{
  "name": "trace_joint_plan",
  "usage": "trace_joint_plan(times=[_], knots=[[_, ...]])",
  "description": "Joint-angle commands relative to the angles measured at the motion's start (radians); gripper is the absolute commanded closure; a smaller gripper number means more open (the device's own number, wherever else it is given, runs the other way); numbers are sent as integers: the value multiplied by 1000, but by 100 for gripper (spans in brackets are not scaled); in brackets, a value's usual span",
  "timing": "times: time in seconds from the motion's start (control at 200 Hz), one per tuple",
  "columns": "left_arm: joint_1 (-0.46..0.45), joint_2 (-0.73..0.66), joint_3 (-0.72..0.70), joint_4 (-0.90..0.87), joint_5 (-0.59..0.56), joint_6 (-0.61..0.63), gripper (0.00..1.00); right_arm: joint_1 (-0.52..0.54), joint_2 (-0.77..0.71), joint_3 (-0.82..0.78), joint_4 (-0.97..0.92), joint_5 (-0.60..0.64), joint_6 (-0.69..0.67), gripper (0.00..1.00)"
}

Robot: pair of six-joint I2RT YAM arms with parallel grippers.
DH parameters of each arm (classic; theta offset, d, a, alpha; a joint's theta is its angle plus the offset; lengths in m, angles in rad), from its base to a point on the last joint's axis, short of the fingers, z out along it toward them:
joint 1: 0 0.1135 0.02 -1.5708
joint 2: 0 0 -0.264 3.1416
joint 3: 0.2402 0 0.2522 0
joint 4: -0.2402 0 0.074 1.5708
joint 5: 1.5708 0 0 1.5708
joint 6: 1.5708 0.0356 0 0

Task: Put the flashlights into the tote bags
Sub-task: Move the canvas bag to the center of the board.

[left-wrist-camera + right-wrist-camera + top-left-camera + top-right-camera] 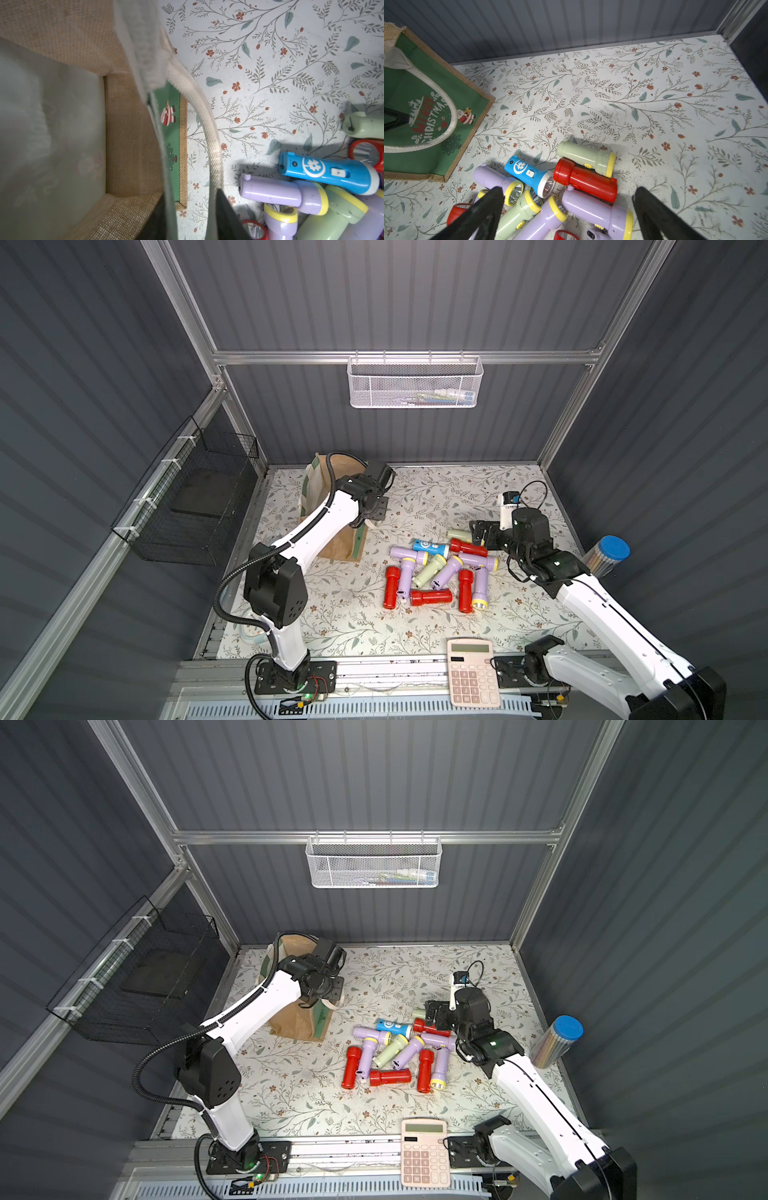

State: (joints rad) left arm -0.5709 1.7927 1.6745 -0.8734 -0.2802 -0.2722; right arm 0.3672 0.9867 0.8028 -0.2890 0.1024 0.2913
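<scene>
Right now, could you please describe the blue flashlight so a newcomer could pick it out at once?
On the floral table, find the heap of flashlights beside the tan tote bag. The blue flashlight lies on its far edge, towards the back wall. Alone among red, lilac and green ones, it is blue, with a white head.

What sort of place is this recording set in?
Likely a purpose-built robot test cell, not a home: grey ribbed wall panels on an aluminium frame, and two white robot arms bolted to a front metal rail.
</scene>
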Motion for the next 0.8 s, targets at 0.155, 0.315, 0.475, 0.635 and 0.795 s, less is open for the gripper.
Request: trace_joint_plan(times=[0.155,0.315,0.475,0.635,0.795], knots=[[-4,-99,120,-72,-2,89,39,-4,38,11,-9,-35,23,1],[29,-138,177,-69,-53,131,38,-5,52,18,0,-57,26,3],[175,-162,209,-129,-74,107,37,-5,57,33,-10,-66,13,3],[241,-187,206,-221,-254,69,30,-5,57,36,-7,-80,11,4],[348,-192,152,-202,-163,80,29,-4,78,48,2,-111,12,5]])
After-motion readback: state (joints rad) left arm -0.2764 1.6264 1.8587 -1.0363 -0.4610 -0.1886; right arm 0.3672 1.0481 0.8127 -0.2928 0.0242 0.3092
